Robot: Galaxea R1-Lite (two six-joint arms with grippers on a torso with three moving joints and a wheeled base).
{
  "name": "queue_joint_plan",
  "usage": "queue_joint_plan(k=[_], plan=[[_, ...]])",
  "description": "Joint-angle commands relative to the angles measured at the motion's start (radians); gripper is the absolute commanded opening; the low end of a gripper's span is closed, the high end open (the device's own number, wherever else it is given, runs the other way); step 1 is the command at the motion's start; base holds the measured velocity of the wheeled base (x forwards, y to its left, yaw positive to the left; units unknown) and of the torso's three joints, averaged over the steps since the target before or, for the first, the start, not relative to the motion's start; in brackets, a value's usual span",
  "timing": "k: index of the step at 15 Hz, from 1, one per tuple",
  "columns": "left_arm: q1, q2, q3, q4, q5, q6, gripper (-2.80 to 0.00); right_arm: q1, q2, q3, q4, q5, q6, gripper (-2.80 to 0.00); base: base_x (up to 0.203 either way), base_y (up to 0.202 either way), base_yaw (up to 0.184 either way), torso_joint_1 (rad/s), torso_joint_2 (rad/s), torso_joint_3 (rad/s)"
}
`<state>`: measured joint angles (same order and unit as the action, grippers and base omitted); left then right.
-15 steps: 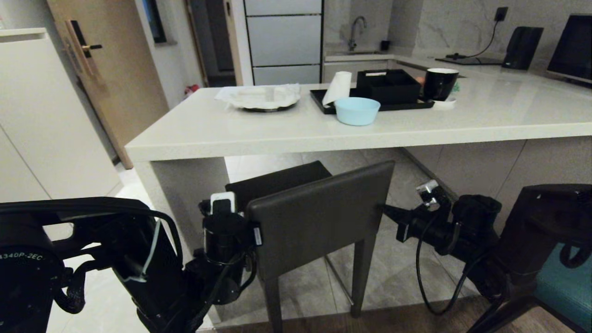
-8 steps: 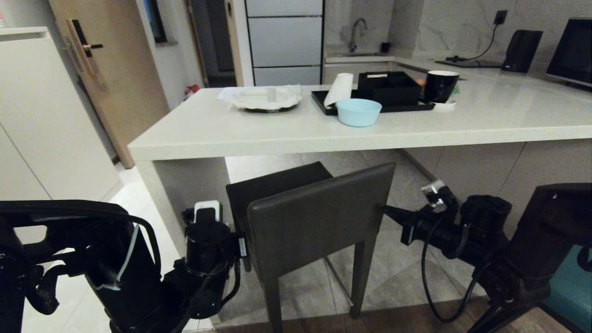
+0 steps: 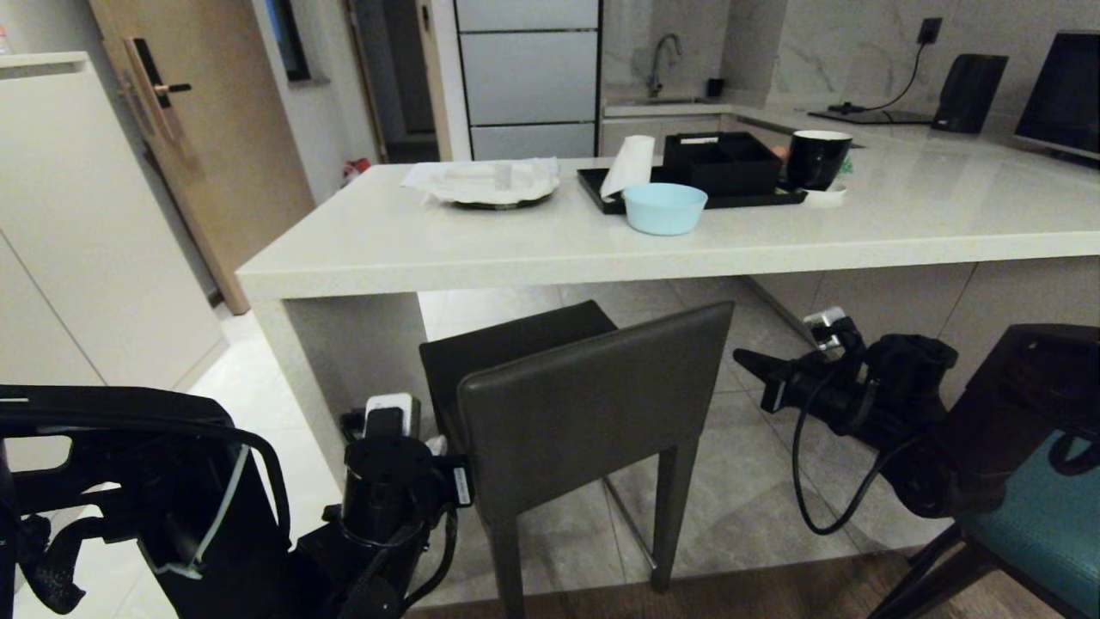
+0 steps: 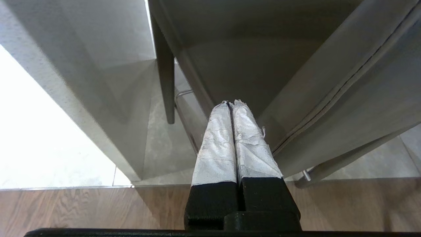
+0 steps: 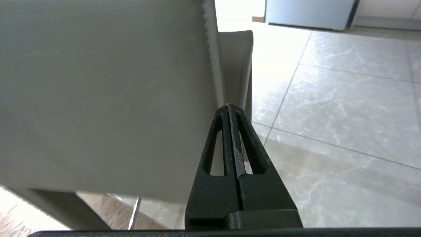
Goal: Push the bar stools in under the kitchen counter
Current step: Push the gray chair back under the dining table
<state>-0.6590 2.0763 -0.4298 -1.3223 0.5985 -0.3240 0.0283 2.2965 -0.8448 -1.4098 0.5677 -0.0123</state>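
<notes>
Kitchen counter (image 3: 550,245), tiled floor, two stools.
You have the left gripper (image 4: 232,105), fingers together, at the grey stool (image 3: 584,404), seat half under the counter edge; plate, blue bowl (image 3: 663,207), black tray mid-top; right gripper (image 5: 229,107) pressed together; teal stool (image 3: 1035,529) stands outside.

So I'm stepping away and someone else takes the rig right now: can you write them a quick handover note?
Left gripper: shut, holding nothing, low at the left side of the grey stool, tips beside its seat.
Right gripper: shut, empty, just off the right edge of the backrest, not touching it in the head view.
Grey stool: seat partly under the kitchen counter, backrest out in front of the counter's edge.
Teal stool: at the far right beside the right arm, well out from the counter.
Done: grey stool partly in.
Left: finish pushing the grey stool, then push the teal one.
</notes>
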Motion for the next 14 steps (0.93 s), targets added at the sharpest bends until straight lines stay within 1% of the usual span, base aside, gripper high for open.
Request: queue_joint_plan(k=[1,3,6,8,10,14], plan=[[-0.016,0.019,-0.013,-0.008,0.005,-0.003,-2.8,0.001,0.052,-0.087,0.035,0.003,-0.001,-2.8,0.0,0.0,0.0,0.0,0.0,0.0],[-0.028,0.039,-0.035,-0.008,0.007,-0.003,-2.8,0.027,0.08,-0.182,0.113,0.003,0.001,-2.8,0.0,0.0,0.0,0.0,0.0,0.0],[-0.025,0.066,-0.073,-0.008,0.01,-0.012,-2.8,0.112,0.108,-0.227,0.146,-0.004,0.002,-2.8,0.0,0.0,0.0,0.0,0.0,0.0],[-0.012,0.079,-0.072,-0.008,0.012,-0.016,-2.8,0.155,0.103,-0.203,0.137,-0.015,-0.001,-2.8,0.0,0.0,0.0,0.0,0.0,0.0],[0.028,0.076,-0.075,-0.008,0.01,-0.021,-2.8,0.192,0.069,-0.151,0.112,-0.021,-0.001,-2.8,0.0,0.0,0.0,0.0,0.0,0.0],[0.103,0.072,-0.083,-0.008,0.005,-0.021,-2.8,0.225,0.028,-0.05,0.046,-0.02,0.0,-2.8,0.0,0.0,0.0,0.0,0.0,0.0]])
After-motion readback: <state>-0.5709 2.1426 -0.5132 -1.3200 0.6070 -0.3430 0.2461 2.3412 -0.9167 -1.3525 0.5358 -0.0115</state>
